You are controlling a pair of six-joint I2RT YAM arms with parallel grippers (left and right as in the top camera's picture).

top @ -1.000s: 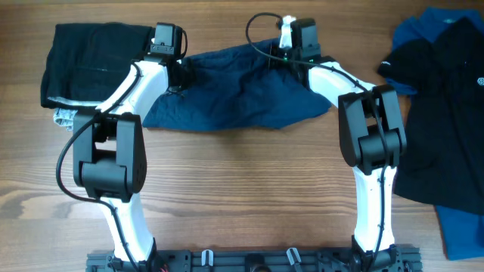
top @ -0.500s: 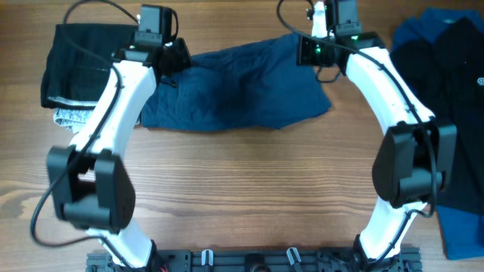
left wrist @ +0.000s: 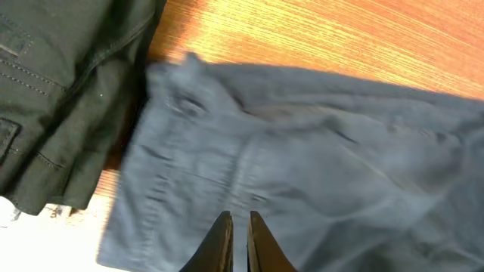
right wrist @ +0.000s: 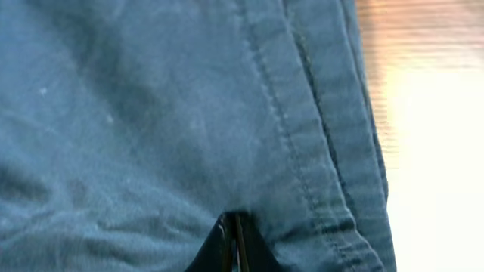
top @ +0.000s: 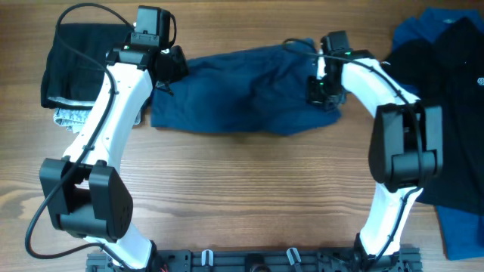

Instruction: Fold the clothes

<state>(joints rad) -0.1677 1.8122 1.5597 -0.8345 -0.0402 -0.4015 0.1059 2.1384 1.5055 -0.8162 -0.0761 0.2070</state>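
Note:
The dark navy shorts (top: 242, 91) lie spread across the far middle of the wooden table. They also show in the left wrist view (left wrist: 302, 151) and in the right wrist view (right wrist: 151, 113). My left gripper (top: 171, 69) is at their left end. Its jaws (left wrist: 235, 217) are closed to a thin slit over the fabric, with nothing seen between them. My right gripper (top: 321, 92) is at their right end. Its jaws (right wrist: 230, 219) are shut, and the shorts' cloth puckers around the tips beside a stitched hem.
A folded black garment (top: 76, 60) lies at the far left, right next to the shorts' left end, and also shows in the left wrist view (left wrist: 53, 91). Light grey fabric (top: 64, 117) sticks out under it. A black shirt (top: 446, 113) lies over a bright blue garment (top: 461, 227) at the right edge.
My right gripper has moved from the far edge toward the near side, and the shorts' right end moved with it. The left gripper has risen.

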